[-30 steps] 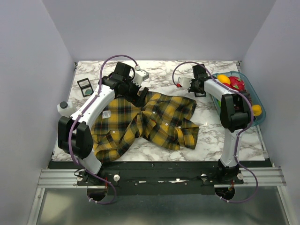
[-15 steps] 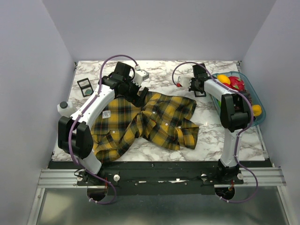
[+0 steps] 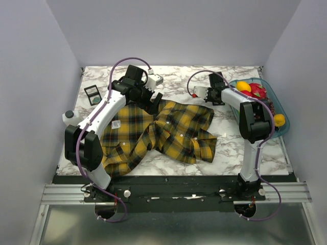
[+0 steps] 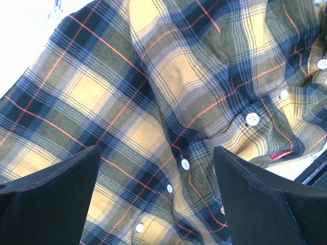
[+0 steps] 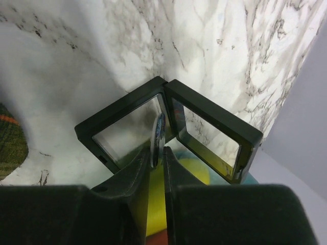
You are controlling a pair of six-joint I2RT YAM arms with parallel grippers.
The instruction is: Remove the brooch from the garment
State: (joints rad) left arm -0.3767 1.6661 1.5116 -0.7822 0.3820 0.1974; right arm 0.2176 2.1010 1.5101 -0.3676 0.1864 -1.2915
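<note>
Photo: you are looking at the right gripper [image 5: 157,150] working at an open black frame [image 5: 217,113] on the marble table [image 3: 230,143], just beyond the far right corner of the garment [image 3: 173,132]; the brooch [image 5: 160,133] is sitting edge-on between the fingertips, off the garment, in line with the hinge where the frame's two leaves are meeting; the fingers are standing only a sliver apart, and you cannot tell whether they are pinching the disc or merely flanking it.

Against the picture from a second earlier, the right wrist is sitting slightly nearer the garment; the left arm and the plaid cloth are lying where they were.

Your left gripper [image 4: 156,153] is hanging over the garment's button placket with its fingers spread wide and nothing between them but the view of the cloth.

A white tag [image 3: 116,124] is showing on the garment's left half, and a thin red tab [image 4: 281,153] is showing beside the placket; the lettering on both is too small to read.

A second black frame [image 3: 93,95] is lying beyond the garment's far left corner; a teal basket [image 3: 286,124] is standing well to the garment's right.
</note>
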